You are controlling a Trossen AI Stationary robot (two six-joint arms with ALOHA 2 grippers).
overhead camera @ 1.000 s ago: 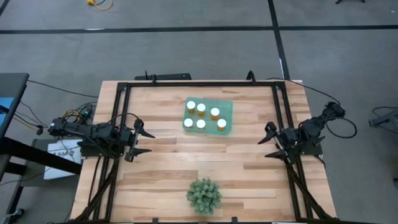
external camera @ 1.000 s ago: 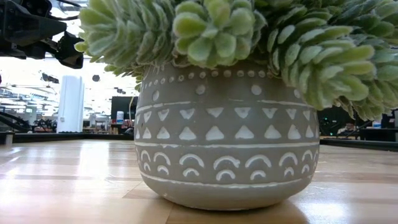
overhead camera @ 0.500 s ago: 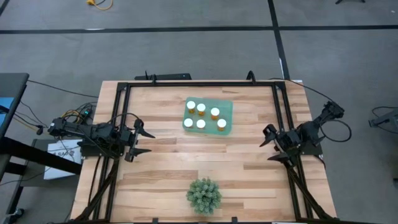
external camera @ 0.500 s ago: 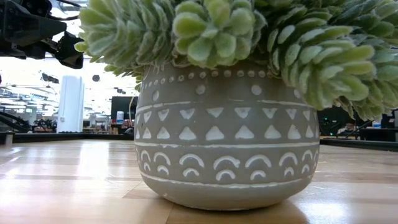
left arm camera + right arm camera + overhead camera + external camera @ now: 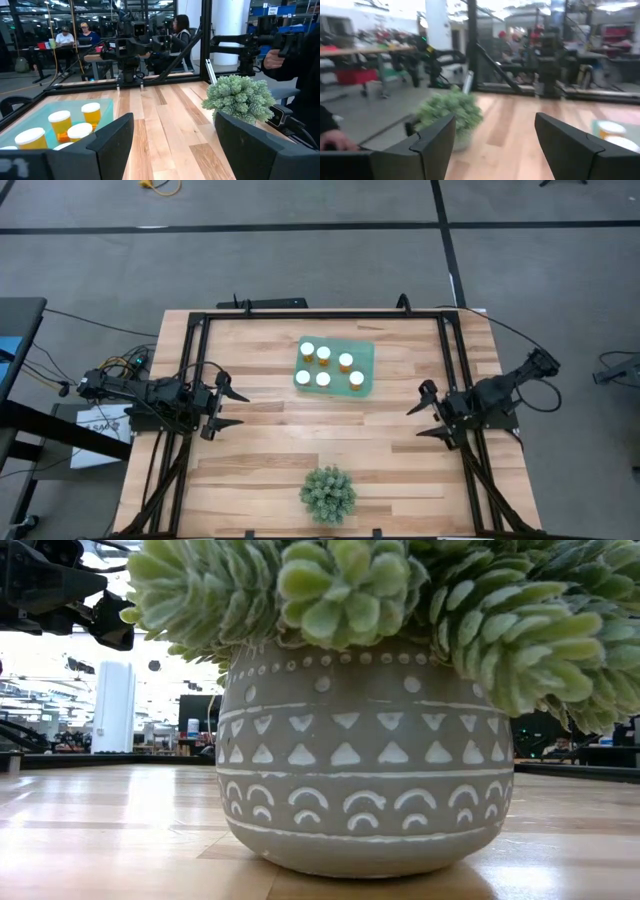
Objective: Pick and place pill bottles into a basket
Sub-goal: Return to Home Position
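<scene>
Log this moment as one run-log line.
pill bottles: six in basket | left end effector: open, empty, table's left side | right end effector: open, empty, table's right side | potted plant: apart from basket

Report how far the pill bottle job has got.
Done: all six pill bottles stand inside the basket. In hand: nothing. The left gripper and right gripper are both open and empty, each near its own side of the table. Left: seemingly no more picking, only parking the arms.
</scene>
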